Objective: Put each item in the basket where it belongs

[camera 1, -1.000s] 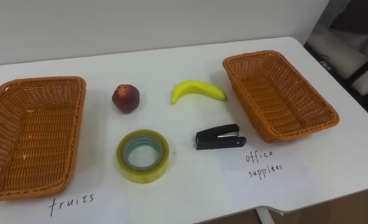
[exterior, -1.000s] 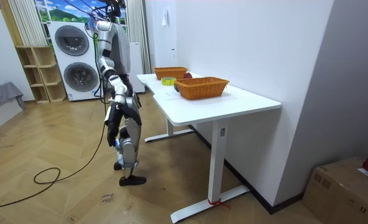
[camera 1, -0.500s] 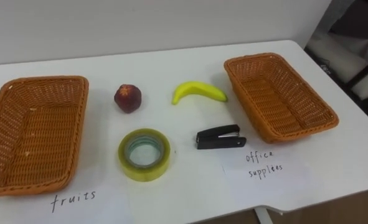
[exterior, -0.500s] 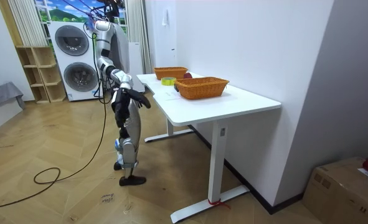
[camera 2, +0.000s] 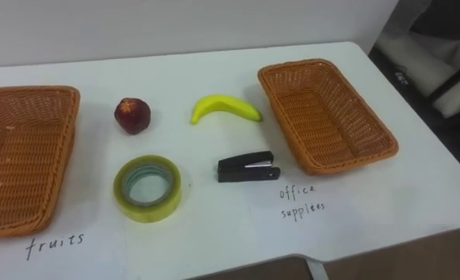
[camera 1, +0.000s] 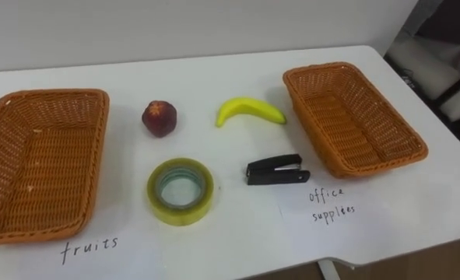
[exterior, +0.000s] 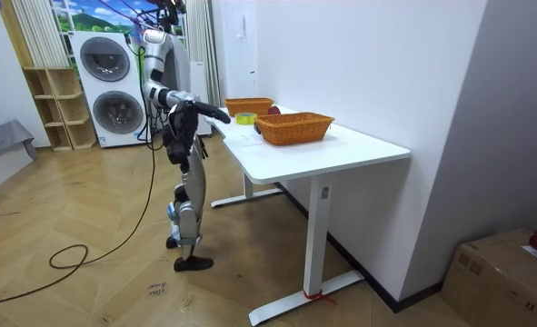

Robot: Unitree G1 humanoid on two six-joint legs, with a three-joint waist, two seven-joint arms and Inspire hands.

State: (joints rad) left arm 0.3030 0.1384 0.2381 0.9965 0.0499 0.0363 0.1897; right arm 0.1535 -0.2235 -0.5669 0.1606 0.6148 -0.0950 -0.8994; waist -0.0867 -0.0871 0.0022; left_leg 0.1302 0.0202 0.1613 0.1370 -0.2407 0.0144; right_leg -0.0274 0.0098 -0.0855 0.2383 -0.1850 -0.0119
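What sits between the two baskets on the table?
In the left eye view, four things: a red fruit and a banana farther back, a tape roll and a stapler nearer.

Between left basket (camera 1: pixel 43 97) and right basket (camera 1: pixel 346 124): a fruit (camera 1: pixel 159 118), perhaps a peach, left of the banana (camera 1: pixel 249 111). Before them, tape roll (camera 1: pixel 180 213) left, stapler (camera 1: pixel 276 169) right.

Both eye views look steeply down, close over the white table (camera 1: pixel 214 85); the distant room view shares it.
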